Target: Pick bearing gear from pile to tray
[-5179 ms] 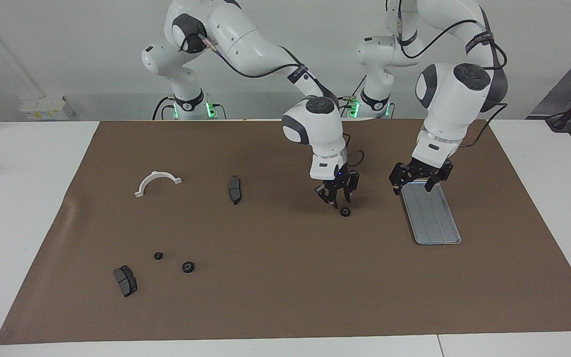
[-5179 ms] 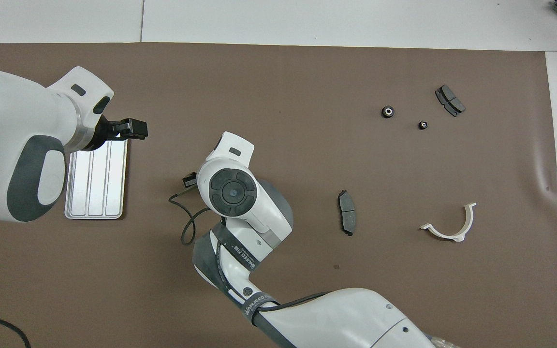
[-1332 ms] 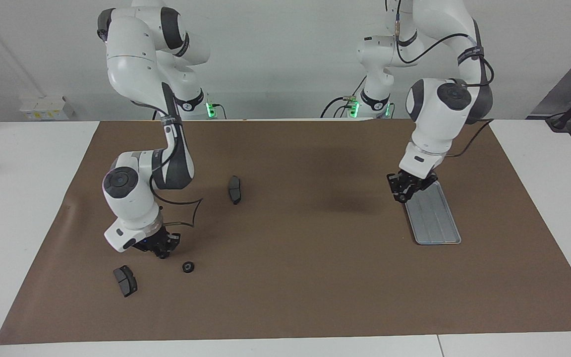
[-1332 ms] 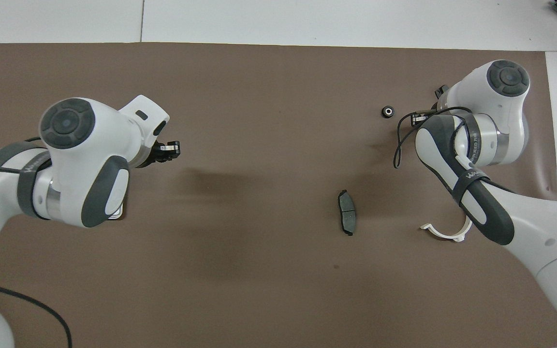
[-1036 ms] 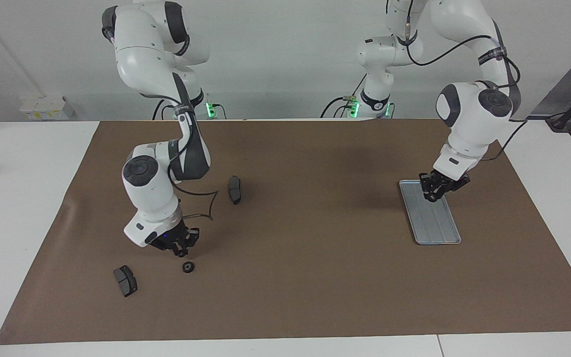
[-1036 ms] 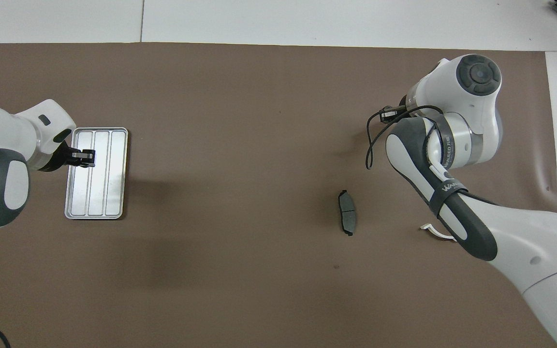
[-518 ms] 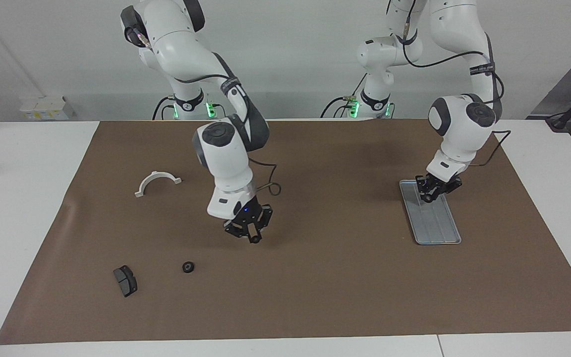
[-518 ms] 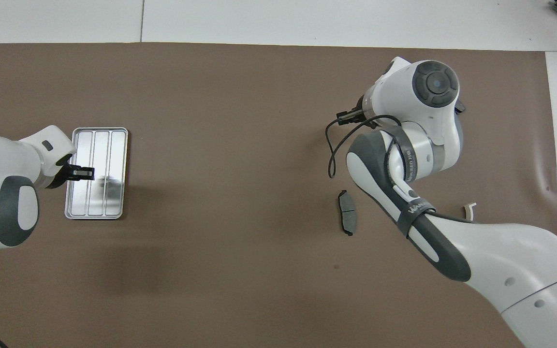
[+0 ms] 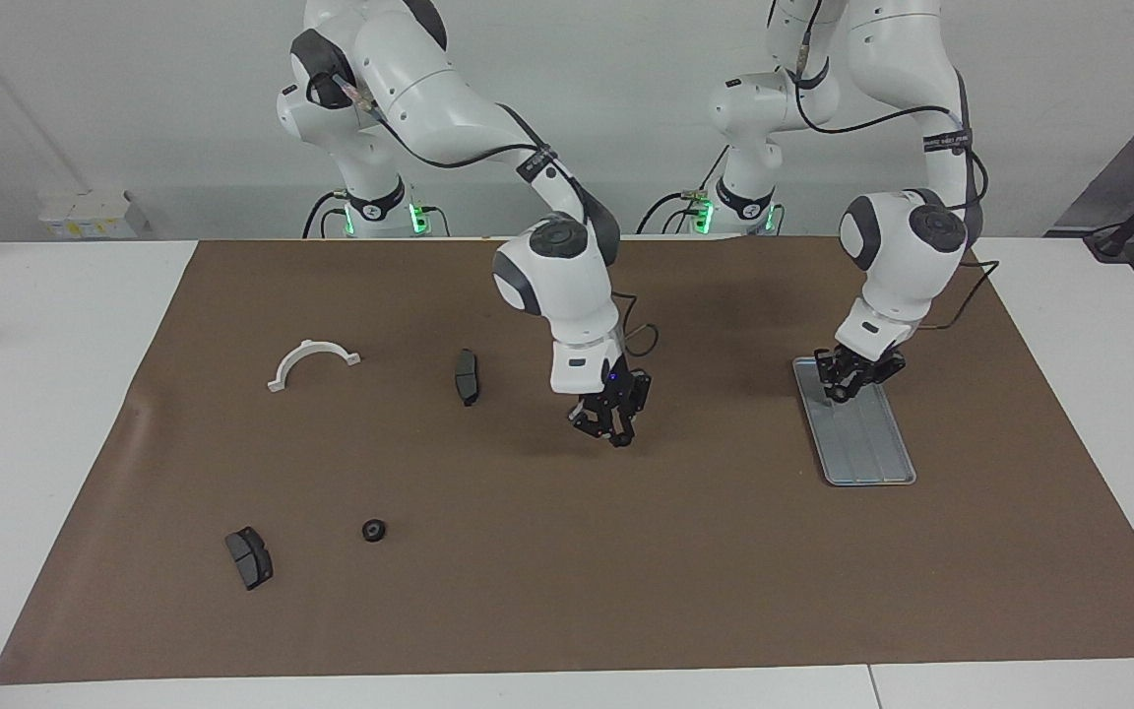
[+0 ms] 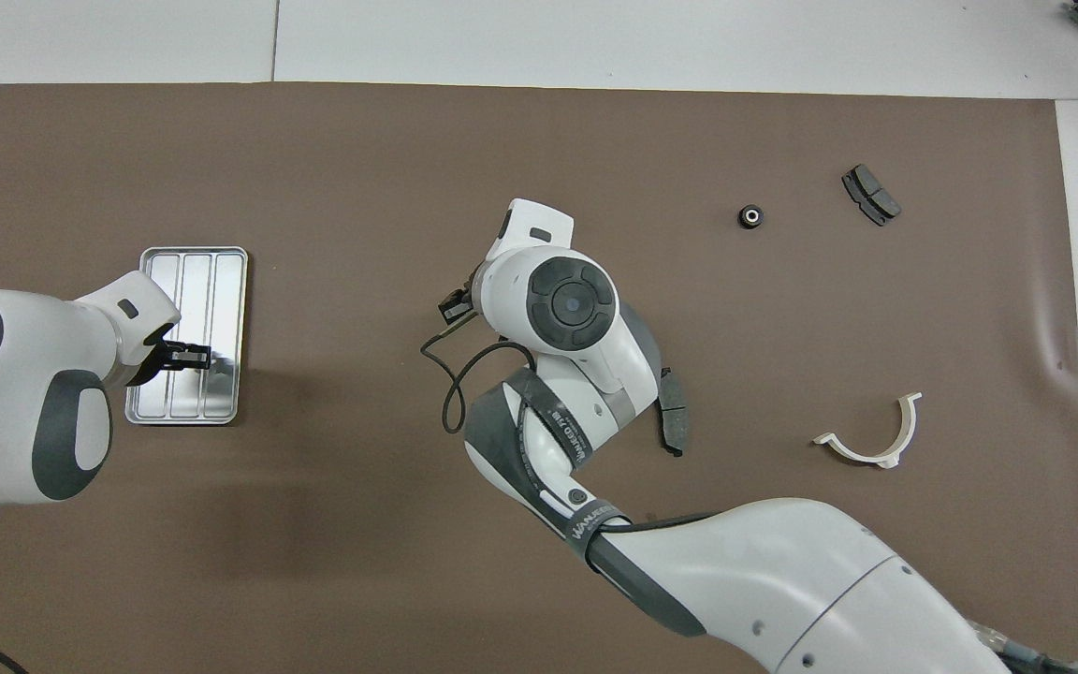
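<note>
Right gripper (image 9: 618,434) jaws together over bare mat; left gripper (image 9: 841,392) jaws unclear, over the tray (image 9: 872,453).

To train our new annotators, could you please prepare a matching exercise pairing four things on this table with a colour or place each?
Things: 1 tray; 2 bracket; 3 gear; 4 right gripper.
Descriptions: A white; B over bare mat, mid-table; C below the left gripper; D small, black, near a brake pad.
Pairs: 1-C; 2-A; 3-D; 4-B.
</note>
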